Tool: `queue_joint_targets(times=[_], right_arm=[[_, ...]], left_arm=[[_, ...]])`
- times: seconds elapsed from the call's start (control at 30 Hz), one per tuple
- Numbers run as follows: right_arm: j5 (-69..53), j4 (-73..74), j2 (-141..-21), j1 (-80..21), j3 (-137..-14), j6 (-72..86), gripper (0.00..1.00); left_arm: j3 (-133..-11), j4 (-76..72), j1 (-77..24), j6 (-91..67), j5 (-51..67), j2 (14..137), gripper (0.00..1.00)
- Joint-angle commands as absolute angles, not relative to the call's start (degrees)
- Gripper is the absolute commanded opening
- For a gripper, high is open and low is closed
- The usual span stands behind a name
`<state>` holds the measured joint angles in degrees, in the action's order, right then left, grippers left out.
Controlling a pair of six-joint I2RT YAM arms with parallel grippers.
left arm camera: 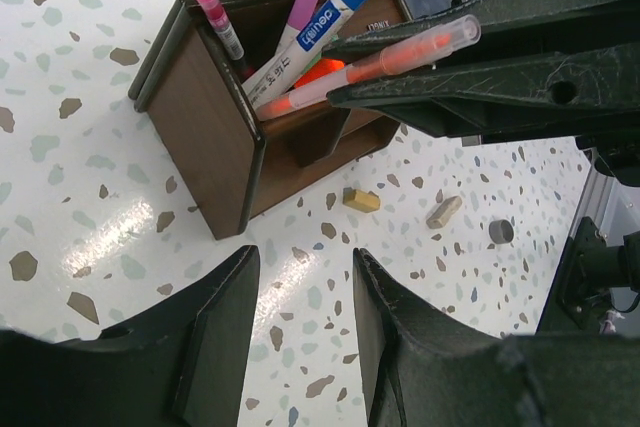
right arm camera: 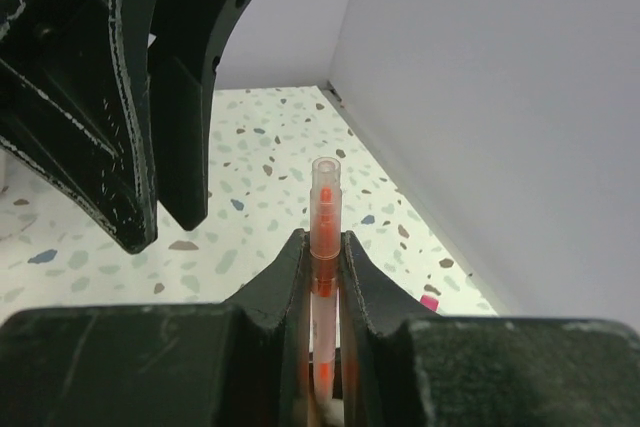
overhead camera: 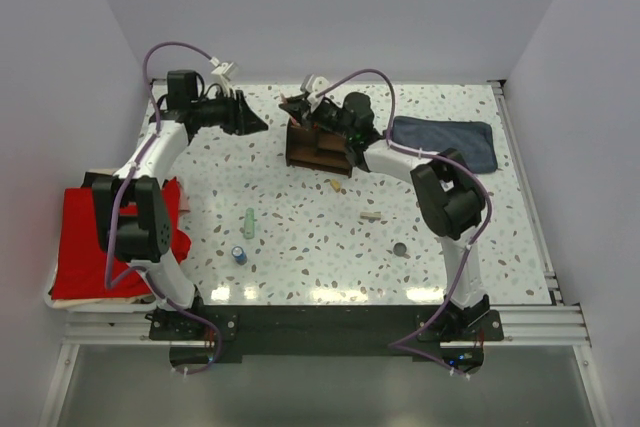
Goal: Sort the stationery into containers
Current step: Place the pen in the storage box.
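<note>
Stationery is partly sorted: several pens [left arm camera: 300, 22] stand in the tall compartment of the organizer [left arm camera: 210, 137]. A green tube [overhead camera: 249, 223], blue cylinder [overhead camera: 239, 255], dark disc [overhead camera: 400, 248] and two tan bits [left arm camera: 361, 199] lie on the surface [overhead camera: 300, 247], nearer the arm bases. The right fingers [right arm camera: 350, 262] pinch an orange pen [right arm camera: 325, 212] with a clear cap, slanted over the organizer. The left fingers [left arm camera: 375, 292] are spread and empty, hovering near the organizer's left side.

We read white lettering, apparently "deli", on the blue pen [left arm camera: 335, 7] standing in the wooden organizer [left arm camera: 210, 137]; the fainter print nearby is illegible.
</note>
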<state>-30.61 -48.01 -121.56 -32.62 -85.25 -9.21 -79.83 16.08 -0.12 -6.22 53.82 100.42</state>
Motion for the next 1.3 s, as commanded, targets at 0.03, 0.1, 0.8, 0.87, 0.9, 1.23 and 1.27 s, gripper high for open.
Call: queue_joint_targets(times=[0.03,0.1,0.8,0.87,0.9,1.23,1.27], right_arm=[[-26.38,-52.82,-122.51,-32.44,-84.46,-8.45,0.00],[-25.84,-52.56,-123.74,-31.82,-85.69,-4.06,0.00],[-23.46,-51.34,-119.90,-30.94,-84.20,-4.13,0.44],[-23.56,-46.53,-116.03,-30.94,-84.98,-5.36,0.47],[-23.29,-44.93,-114.80,-31.02,-85.16,-5.80,0.48],[-22.24,-19.92,-94.15,-31.38,-77.28,-13.79,0.50],[-23.98,-16.38,-90.04,-31.38,-75.95,-15.19,0.50]], left_arm=[[-81.91,15.47,0.00,-5.01,53.70,101.25,0.47],[-81.65,15.64,0.00,-4.92,53.70,101.34,0.47],[-80.42,15.03,0.00,-4.92,53.70,99.58,0.48],[-80.07,14.59,0.00,-4.75,53.62,98.27,0.49],[-79.89,14.50,0.00,-4.75,53.44,97.74,0.49],[-72.18,18.54,0.00,-0.26,47.91,85.10,0.52],[-71.03,19.42,0.00,1.56,46.68,83.95,0.52]])
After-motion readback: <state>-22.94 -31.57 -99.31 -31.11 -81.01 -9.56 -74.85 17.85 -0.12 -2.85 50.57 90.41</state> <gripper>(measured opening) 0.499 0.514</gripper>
